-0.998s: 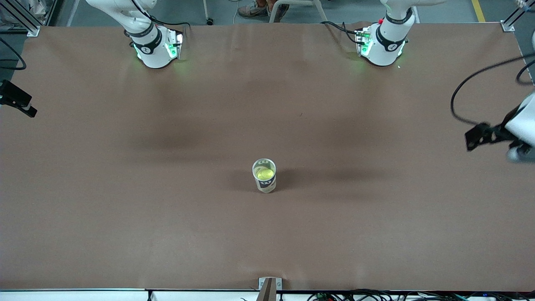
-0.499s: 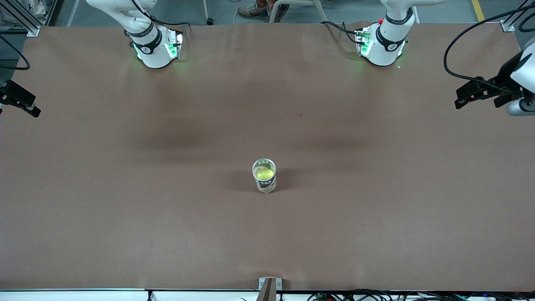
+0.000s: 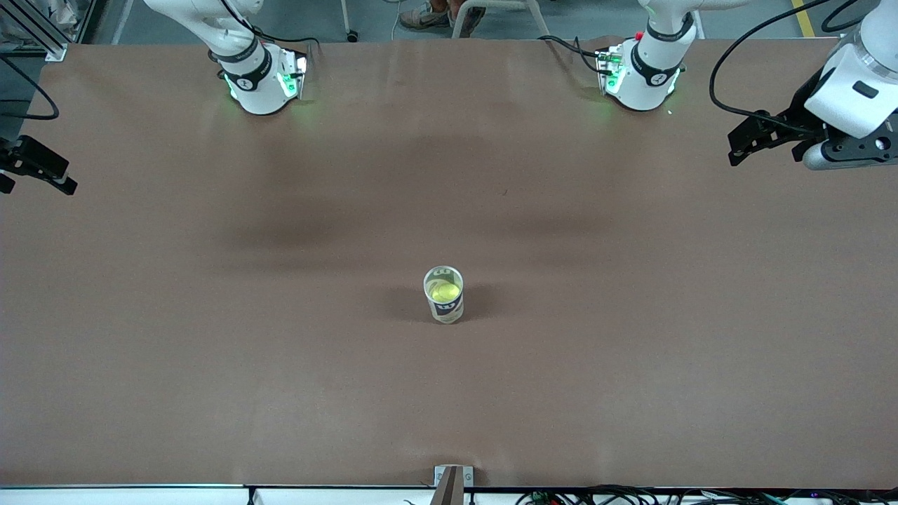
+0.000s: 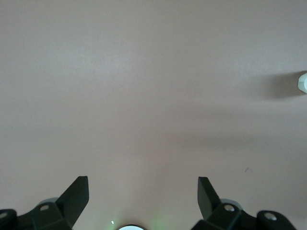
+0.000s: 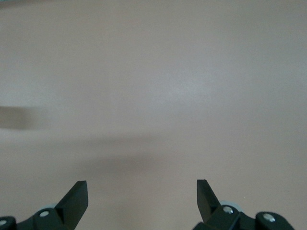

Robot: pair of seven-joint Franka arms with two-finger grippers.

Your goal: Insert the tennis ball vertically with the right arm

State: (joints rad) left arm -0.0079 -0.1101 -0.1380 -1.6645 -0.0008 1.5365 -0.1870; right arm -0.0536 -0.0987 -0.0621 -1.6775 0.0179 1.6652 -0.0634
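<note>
Tennis ball (image 3: 445,292): yellow-green, lay inside the clear container (image 3: 444,306), visible through its open top. Container: stood upright near the middle of the brown table (image 3: 280,365), somewhat nearer the front camera than the two arm bases, well apart from both grippers. Right gripper (image 5: 142,196): hung in the air over the right arm's end of the table, jaws spread wide, nothing between them. Left gripper (image 4: 143,196): hung over the left arm's end of the table, jaws likewise spread wide and empty.
</note>
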